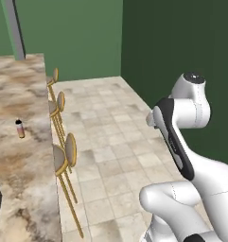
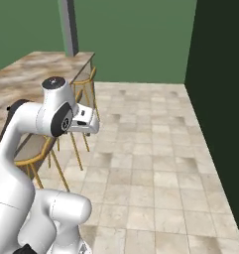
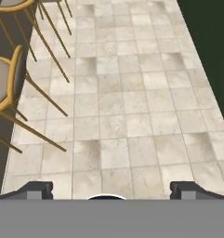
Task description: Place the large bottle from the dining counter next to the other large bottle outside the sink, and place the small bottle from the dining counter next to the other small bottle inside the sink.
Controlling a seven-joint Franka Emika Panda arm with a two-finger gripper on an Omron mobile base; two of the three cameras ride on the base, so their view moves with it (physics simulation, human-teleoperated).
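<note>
Small bottle [image 1: 20,128] stands upright on the dining counter [image 1: 21,94], stools [image 1: 64,158] lined along the counter's edge to its right, and the gripper [image 3: 111,189], jaws spread wide and empty, faces the tiled floor [image 3: 127,107].

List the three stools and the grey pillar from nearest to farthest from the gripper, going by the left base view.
From the open gripper:
1. Near stool, at the near end of the row along the dining counter.
2. Middle stool, further along the row.
3. Far stool, at the row's far end.
4. Grey pillar, at the back, on the counter's far end.
</note>
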